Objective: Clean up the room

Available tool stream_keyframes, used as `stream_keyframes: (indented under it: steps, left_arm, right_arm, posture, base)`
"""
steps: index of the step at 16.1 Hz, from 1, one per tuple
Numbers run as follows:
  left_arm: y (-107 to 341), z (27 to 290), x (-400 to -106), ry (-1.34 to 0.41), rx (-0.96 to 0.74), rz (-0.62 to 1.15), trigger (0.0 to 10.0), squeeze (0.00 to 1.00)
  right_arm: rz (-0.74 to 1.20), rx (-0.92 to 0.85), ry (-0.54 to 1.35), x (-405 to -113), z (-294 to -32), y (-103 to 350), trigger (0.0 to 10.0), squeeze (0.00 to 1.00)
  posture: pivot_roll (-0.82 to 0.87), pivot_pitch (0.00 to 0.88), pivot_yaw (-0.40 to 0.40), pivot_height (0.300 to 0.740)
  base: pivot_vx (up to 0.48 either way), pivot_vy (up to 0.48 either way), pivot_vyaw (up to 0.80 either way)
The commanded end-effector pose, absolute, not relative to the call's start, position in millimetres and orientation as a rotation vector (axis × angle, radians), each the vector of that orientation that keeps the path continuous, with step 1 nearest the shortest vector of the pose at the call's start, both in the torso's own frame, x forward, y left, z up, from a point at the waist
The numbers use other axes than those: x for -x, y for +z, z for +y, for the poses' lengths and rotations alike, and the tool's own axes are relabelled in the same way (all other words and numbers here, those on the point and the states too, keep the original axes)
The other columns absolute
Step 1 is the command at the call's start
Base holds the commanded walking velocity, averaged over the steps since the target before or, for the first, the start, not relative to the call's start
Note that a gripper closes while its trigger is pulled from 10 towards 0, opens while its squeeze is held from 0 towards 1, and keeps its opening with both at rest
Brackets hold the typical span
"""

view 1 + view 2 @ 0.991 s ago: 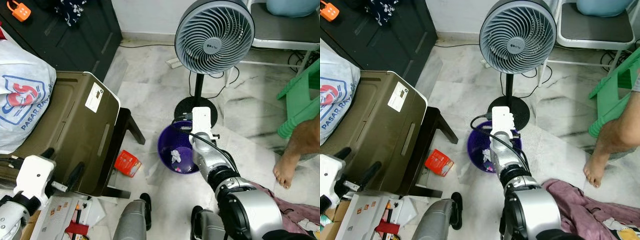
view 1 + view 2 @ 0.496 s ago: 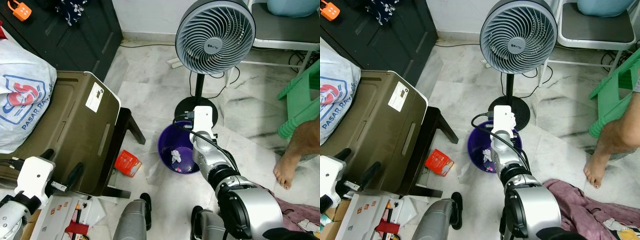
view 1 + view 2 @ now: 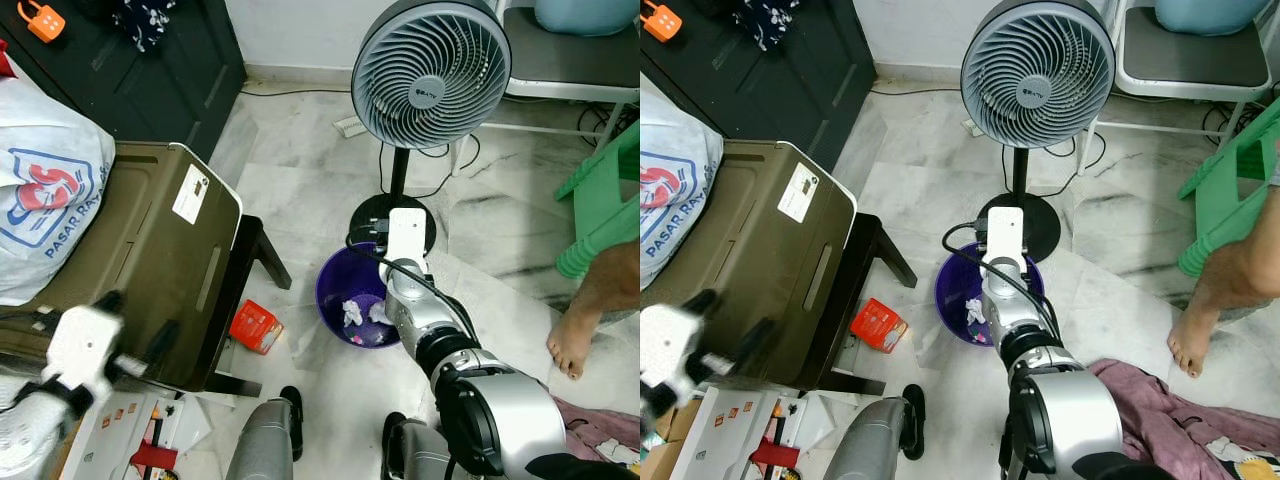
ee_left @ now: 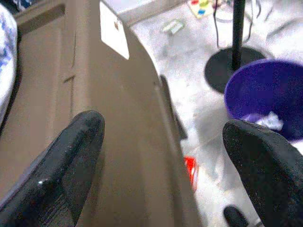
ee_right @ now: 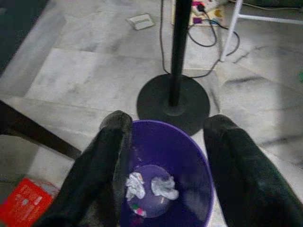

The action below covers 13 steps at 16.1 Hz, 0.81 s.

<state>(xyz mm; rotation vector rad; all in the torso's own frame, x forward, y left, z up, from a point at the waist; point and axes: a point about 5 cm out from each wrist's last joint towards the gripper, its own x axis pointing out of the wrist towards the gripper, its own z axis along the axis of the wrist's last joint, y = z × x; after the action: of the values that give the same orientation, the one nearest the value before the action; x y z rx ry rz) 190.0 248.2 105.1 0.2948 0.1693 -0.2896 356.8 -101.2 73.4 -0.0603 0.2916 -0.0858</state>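
Observation:
A purple bin (image 3: pixel 345 280) stands on the marble floor by the fan's base, with two crumpled white paper wads (image 5: pixel 151 185) lying inside. My right gripper (image 5: pixel 165 156) hovers just above the bin, open, with nothing between its fingers. A red packet (image 3: pixel 255 326) lies on the floor left of the bin, beside the brown case. At the lower left my left gripper (image 3: pixel 137 320) is open over the brown case (image 3: pixel 150 250) and holds nothing.
A standing fan (image 3: pixel 430 70) rises just behind the bin, its cable on the floor. A white plastic bag (image 3: pixel 40 190) rests on the case. A green stool (image 3: pixel 605 200), a person's foot (image 3: pixel 575 340) and a pink cloth (image 3: pixel 590 420) are to the right. Papers (image 3: pixel 130 425) lie lower left.
A second white paper wad now lies in the bin. My left gripper has shifted slightly up and right and looks blurred. The right wrist has edged a little forward.

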Motion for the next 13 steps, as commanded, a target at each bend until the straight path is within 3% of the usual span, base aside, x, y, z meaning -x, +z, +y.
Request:
stream_keyframes:
  steps: [1, 3, 6, 8, 11, 13]
  left_arm:
    - [107.6, 239.7, -194.4, -0.287, -0.292, 0.158, 10.0, 0.00]
    - [110.7, 229.9, -201.0, -0.290, -0.275, 0.131, 10.0, 0.00]
    - [124.1, 186.5, -226.3, -0.322, -0.160, 0.033, 10.0, 0.00]
    - [128.5, 169.4, -234.2, -0.328, -0.138, -0.005, 10.0, 0.00]
    - [125.7, 150.2, -250.9, -0.341, -0.126, -0.033, 10.0, 0.00]
    - [128.5, 147.7, -256.8, -0.327, -0.117, -0.050, 10.0, 0.00]
  right_arm:
    - [0.281, 0.043, -0.049, -358.9, -94.5, 77.7, 10.0, 1.00]
    - [0.268, 0.047, -0.042, -360.7, -97.9, 80.2, 10.0, 1.00]
    - [0.178, 0.023, -0.006, -363.4, -113.4, 92.0, 10.0, 1.00]
    - [0.125, 0.036, 0.020, -350.0, -121.3, 94.5, 10.0, 1.00]
    - [0.051, 0.023, 0.092, -307.8, -124.1, 101.2, 10.0, 1.00]
    - [0.029, -0.010, 0.077, -298.4, -127.2, 102.0, 10.0, 1.00]
  posture:
    - [0.33, 0.224, 0.137, 0.740]
    - [0.30, 0.210, 0.130, 0.740]
    - [0.19, 0.139, 0.101, 0.740]
    - [0.14, 0.109, 0.097, 0.740]
    - [0.07, 0.028, 0.088, 0.740]
    - [0.06, 0.000, 0.081, 0.740]
  base:
    - [0.000, 0.000, 0.00]
    - [0.000, 0.000, 0.00]
    - [0.000, 0.000, 0.00]
    - [0.000, 0.000, 0.00]
    - [0.000, 0.000, 0.00]
    - [0.000, 0.000, 0.00]
